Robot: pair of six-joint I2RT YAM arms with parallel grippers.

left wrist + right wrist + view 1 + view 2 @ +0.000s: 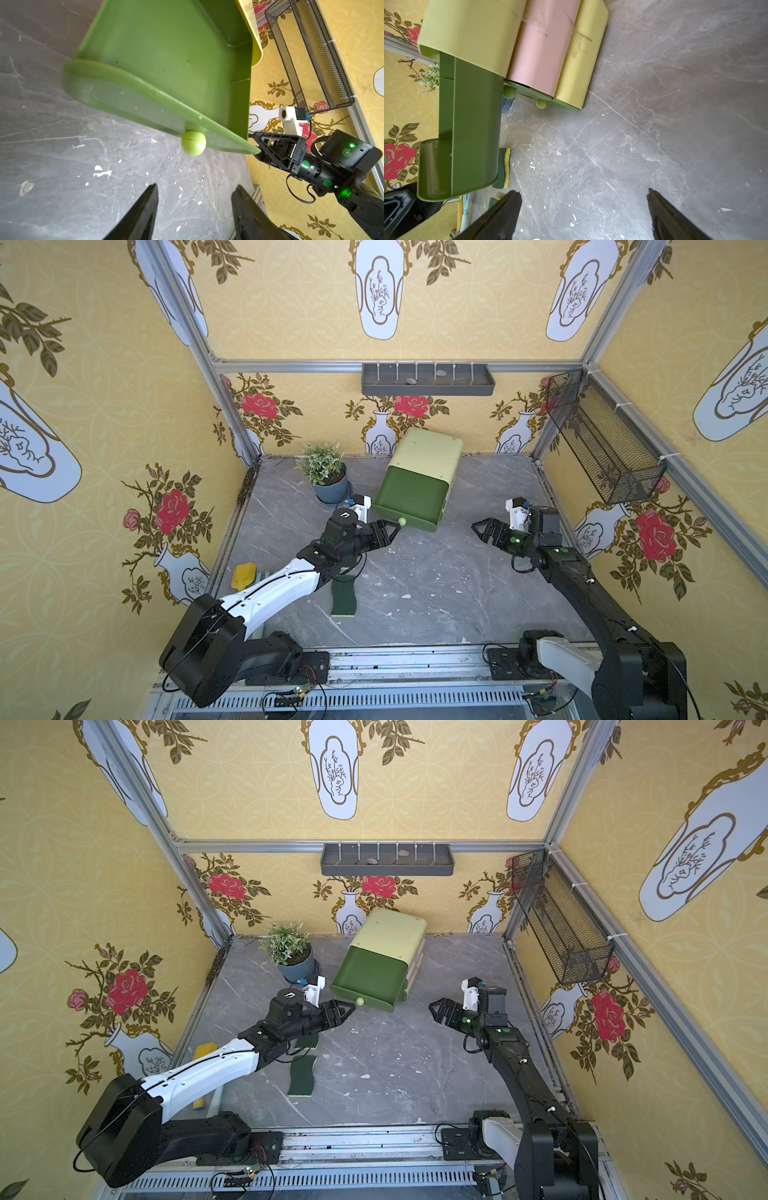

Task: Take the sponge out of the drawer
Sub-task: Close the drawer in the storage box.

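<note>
The green drawer (409,497) stands pulled out of its cabinet (428,448). The sponge (344,599) lies flat on the bench (457,580), outside the drawer, in front of it and partly under the left arm. The left fingers (143,212) are apart and grasp nothing; they point at the drawer's round knob (193,143), just short of it. The right fingers (666,218) are spread wide and free, apart from the drawer's front on its other side.
</note>
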